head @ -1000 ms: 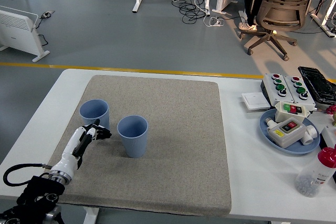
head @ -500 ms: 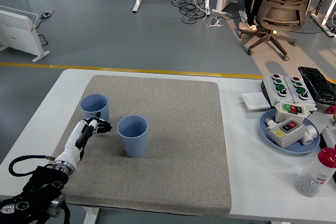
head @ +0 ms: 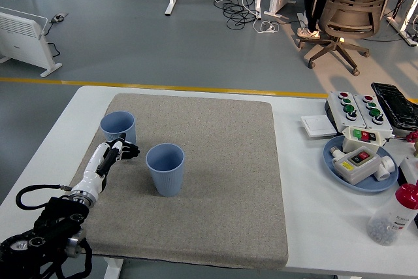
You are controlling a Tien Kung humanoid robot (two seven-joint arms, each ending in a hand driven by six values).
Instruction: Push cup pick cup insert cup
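Since a second ago our left hand (head: 112, 155) has crept forward and up the mat, so it now sits right at the base of the far blue cup (head: 118, 129), fingers loosely curled and gripping nothing; we can't tell if they actually touch it. From the head view, both cups stand upright on the grey mat (head: 222, 161), the near blue cup (head: 164, 169) just right of our hand. Off to the right, the blue plate (head: 334, 164) holds button boxes, and no writing is readable anywhere.
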